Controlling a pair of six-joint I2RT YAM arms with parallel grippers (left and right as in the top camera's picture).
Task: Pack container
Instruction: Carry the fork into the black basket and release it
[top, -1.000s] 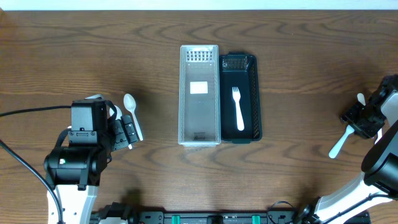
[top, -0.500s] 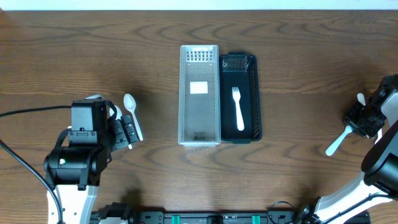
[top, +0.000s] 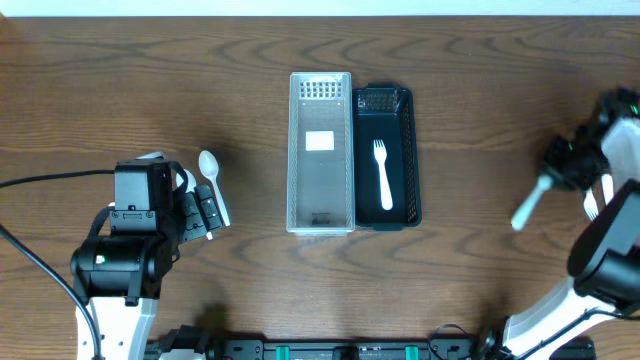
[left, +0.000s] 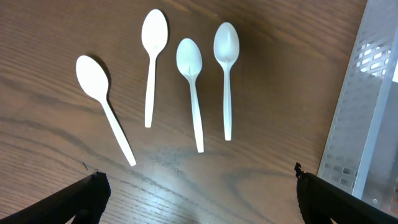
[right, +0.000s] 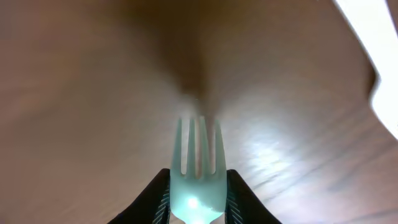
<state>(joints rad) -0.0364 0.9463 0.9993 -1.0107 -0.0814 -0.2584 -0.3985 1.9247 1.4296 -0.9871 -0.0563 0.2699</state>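
My right gripper (top: 563, 163) is shut on a white plastic fork (top: 527, 205) and holds it above the table at the far right; in the right wrist view the fork (right: 198, 152) stands tines up between the jaws (right: 198, 190). A clear container (top: 293, 150) and a black container (top: 413, 150) stand side by side at the centre. Another white fork (top: 383, 175) lies in the black one. My left gripper (top: 205, 212) is open and empty, next to a white spoon (top: 211, 172). The left wrist view shows several white spoons (left: 192, 93) ahead of the open jaws (left: 199, 202).
The clear container's perforated wall (left: 364, 112) is at the right edge of the left wrist view. Another white utensil (right: 370, 43) lies on the wood near my right gripper. The brown wooden table (top: 480, 90) is bare around the containers.
My right gripper has lifted the fork off the table and moved up and to the left. The left arm and the spoons have not moved.
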